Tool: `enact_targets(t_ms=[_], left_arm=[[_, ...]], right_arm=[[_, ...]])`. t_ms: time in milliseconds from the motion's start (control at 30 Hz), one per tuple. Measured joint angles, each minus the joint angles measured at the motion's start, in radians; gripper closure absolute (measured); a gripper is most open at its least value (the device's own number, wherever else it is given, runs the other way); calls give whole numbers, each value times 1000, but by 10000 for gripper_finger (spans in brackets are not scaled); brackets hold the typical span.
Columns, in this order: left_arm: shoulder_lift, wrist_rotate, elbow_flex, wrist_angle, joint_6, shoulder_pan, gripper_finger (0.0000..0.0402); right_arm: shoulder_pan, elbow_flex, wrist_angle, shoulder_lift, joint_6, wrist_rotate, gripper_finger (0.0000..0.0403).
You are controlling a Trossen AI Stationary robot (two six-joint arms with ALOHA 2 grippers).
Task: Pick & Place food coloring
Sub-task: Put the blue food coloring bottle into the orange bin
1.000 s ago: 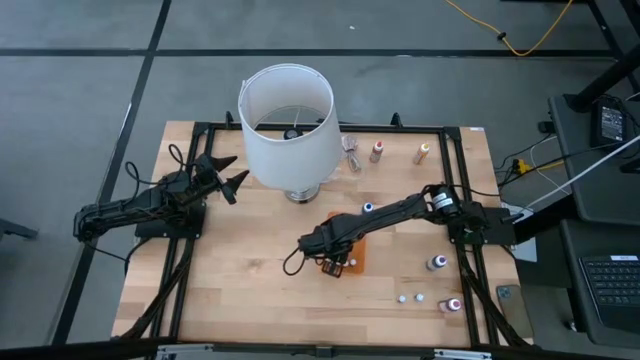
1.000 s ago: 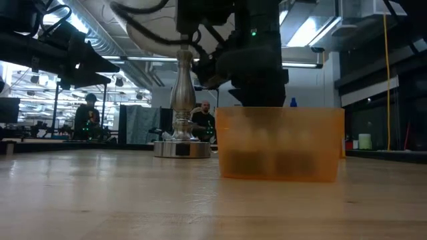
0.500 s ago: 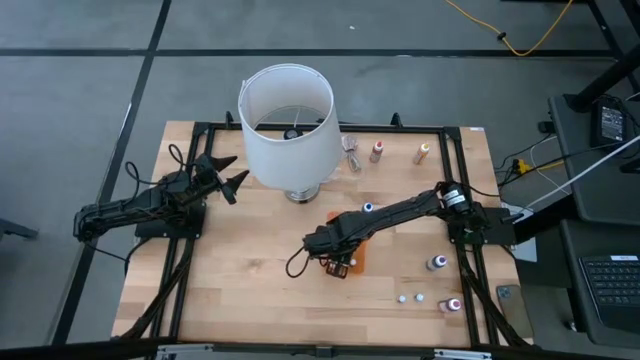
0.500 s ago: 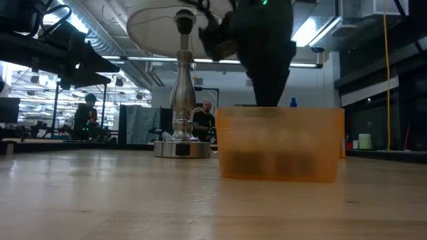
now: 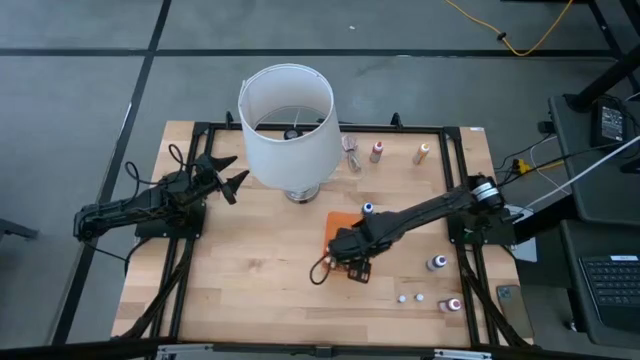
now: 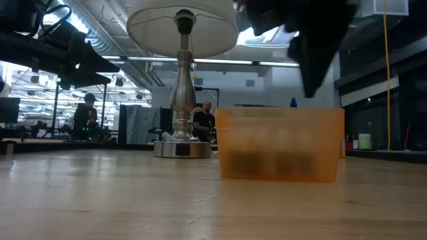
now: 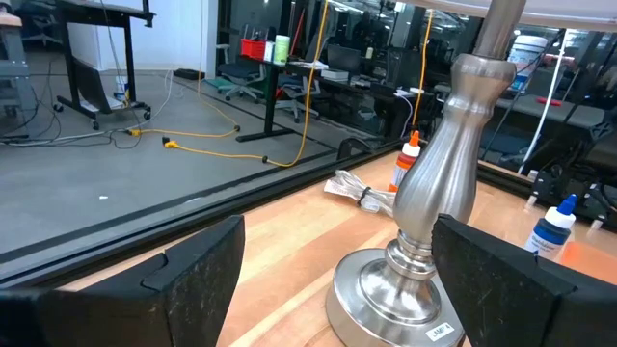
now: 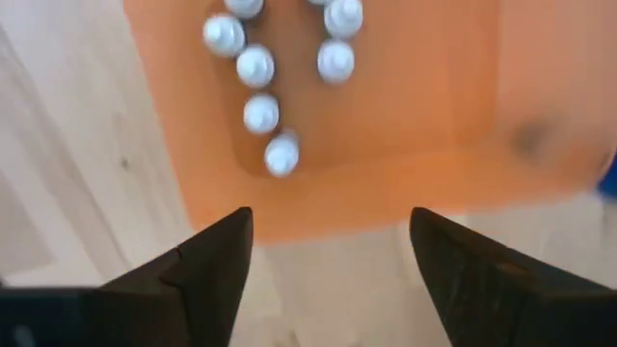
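Several white-capped food coloring bottles (image 8: 258, 66) stand in the orange tray (image 5: 338, 224), whose wall (image 6: 280, 143) shows in the low view. More bottles stand on the table: a blue-capped one (image 5: 368, 208), a pink-red one (image 5: 376, 150), an orange one (image 5: 422, 152), a purple one (image 5: 437, 262), a pink one (image 5: 453, 304) and two tiny white ones (image 5: 401, 298). My right gripper (image 8: 333, 280) hangs open above the tray's right edge, pointing down, with nothing between its fingers. My left gripper (image 5: 228, 177) waits open at the table's left, beside the lamp.
A lamp with a big white shade (image 5: 288, 122) and a metal foot (image 7: 424, 241) stands at the back middle. A bundled cable (image 5: 352, 152) lies right of it. Bare wood spreads across the table's near left. People show in the room beyond the table.
My right gripper has risen out of the orange tray and gone toward the table's right edge, still pointing down. The tray has stayed where it was.
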Motion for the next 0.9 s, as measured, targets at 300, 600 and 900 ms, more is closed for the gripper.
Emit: enact_targets(t_ms=[300,600,900], left_arm=[[0,0,0,0,0,0,79],[0,0,0,0,0,0,80],[0,0,0,0,0,0,79]], right_arm=[[104,-144,43,-130,178,-85,107],[270,-285,162,-185,224,-138,107],[391,-378,255,-186,283,-136,107]])
